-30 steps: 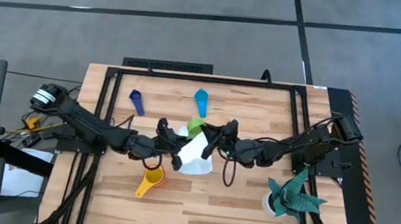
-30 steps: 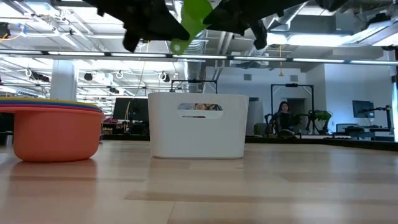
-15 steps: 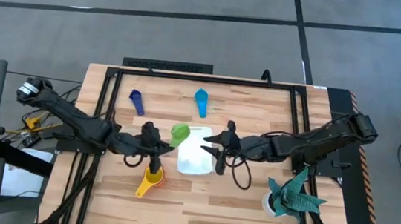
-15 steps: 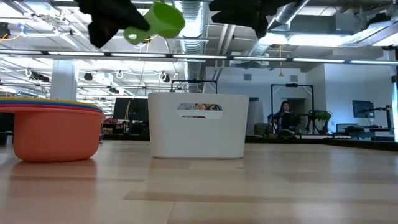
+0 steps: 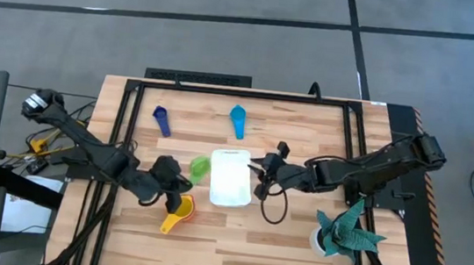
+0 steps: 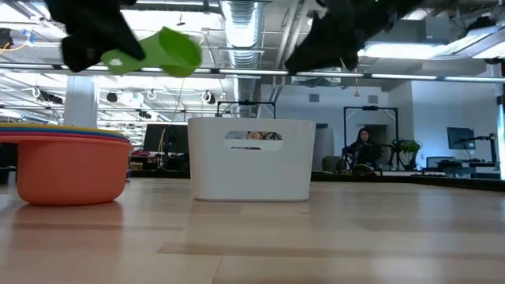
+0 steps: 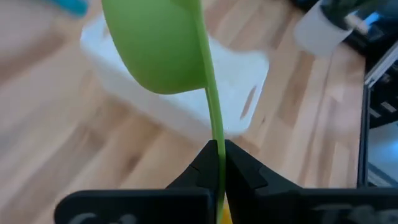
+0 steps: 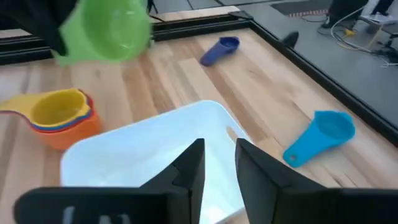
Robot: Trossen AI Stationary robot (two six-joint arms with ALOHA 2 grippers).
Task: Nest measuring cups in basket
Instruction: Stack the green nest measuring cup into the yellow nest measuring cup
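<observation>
The green measuring cup hangs in the air just left of the white basket, with my left gripper shut on it. In the low view the green cup floats high above the table. A nested stack of yellow, orange and red cups sits on its base near the left gripper. The dark blue cup and the light blue cup lie on the far part of the table. My right gripper is open at the basket's right wall, over the basket. My left gripper pinches the green cup's thin handle between its two fingers, which lie along the handle. The cup is lifted clear of the table. Its bowl sticks out beyond the fingertips, toward the basket.
A teal folded-paper plant in a white pot stands at the near right corner. A black frame runs along the table's edges. Bare wood lies near the basket's front and at the table's far right.
My left gripper has carried the green cup from above the basket's far end toward the table's left and near side, over to the cup stack, turning it as it went. My right gripper has drawn back a little toward the right edge.
</observation>
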